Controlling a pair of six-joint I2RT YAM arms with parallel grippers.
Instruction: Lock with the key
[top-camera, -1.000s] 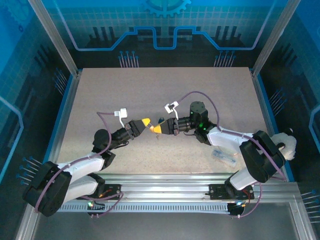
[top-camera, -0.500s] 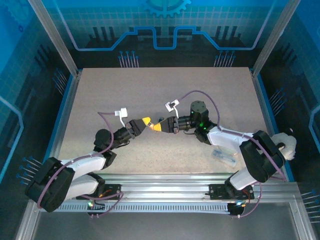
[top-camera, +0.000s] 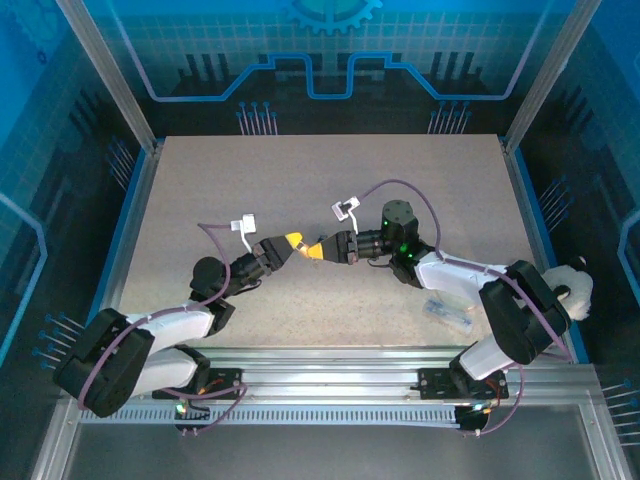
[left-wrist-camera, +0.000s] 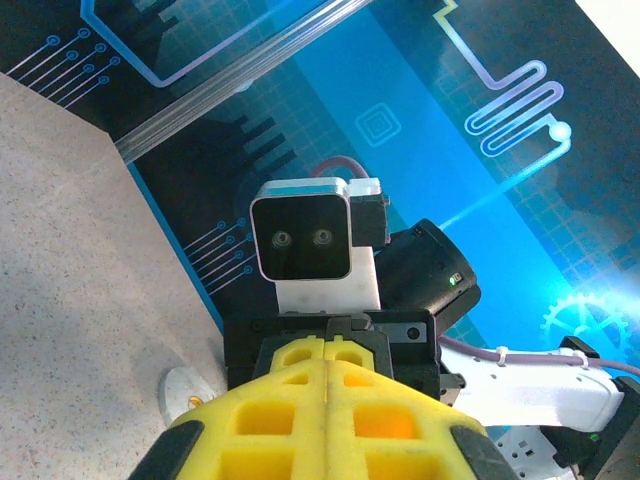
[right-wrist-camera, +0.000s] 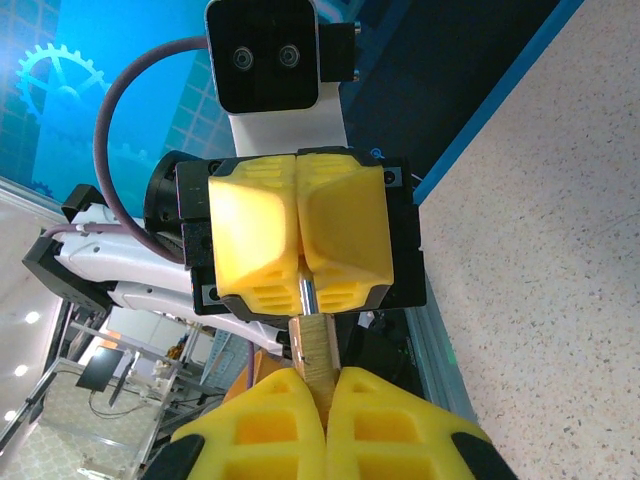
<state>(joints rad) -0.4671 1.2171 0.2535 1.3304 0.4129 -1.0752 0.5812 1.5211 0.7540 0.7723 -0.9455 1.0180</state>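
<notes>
My two grippers meet tip to tip above the middle of the table. My right gripper (top-camera: 316, 250) (right-wrist-camera: 325, 388) is shut on a small brass lock body (right-wrist-camera: 318, 348), which sticks out from between its yellow fingers. Facing it, my left gripper (top-camera: 296, 241) (right-wrist-camera: 301, 278) is shut on a thin silver shaft (right-wrist-camera: 306, 293), seemingly the key, whose end meets the top of the brass body. In the left wrist view my left gripper's (left-wrist-camera: 328, 362) yellow fingers are pressed together and hide both key and lock; the right arm's wrist camera (left-wrist-camera: 312, 240) sits straight ahead.
A clear plastic piece (top-camera: 450, 313) lies on the table by the right arm. A white object (top-camera: 578, 290) sits at the right edge. A small dark thing shows just behind the gripper tips. Blue walls surround the tabletop (top-camera: 330, 180).
Both grippers, still joined at the tips, have shifted slightly away from the arm bases. Their hold is unchanged.
</notes>
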